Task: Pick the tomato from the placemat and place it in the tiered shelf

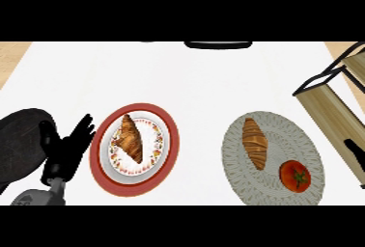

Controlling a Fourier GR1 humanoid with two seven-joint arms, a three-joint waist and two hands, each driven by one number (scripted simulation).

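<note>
sitting near the lower right edge of the grey oval placemat (pixel 274 161), the tomato (pixel 294 175) is untouched, red and glossy with a small green stem on top. just beside it on the same mat lies a croissant (pixel 254 143), long, ridged and golden brown. the right hand (pixel 355 154) shows only as a dark sliver at the right edge, next to the mat, and i cannot tell whether its fingers are apart or together. the left hand (pixel 68 147) rests at the lower left with its fingers straight and spread, holding nothing.

the main risk, as i judge it, is the tomato's round smooth skin: a grasp set off centre could let it roll across the mat or towards the counter's near edge. fingers closing from the left could also nudge the croissant. the tiered shelf (pixel 333 103) stands at the right, made of pale wooden boards in a thin black frame, tilted in this view; carrying the tomato in too low could clip a board or the frame.

a second croissant (pixel 130 140) lies on a white patterned plate (pixel 155 144) with a red rim, well apart from the task. the placemat looks woven, with a fine radiating texture.
</note>
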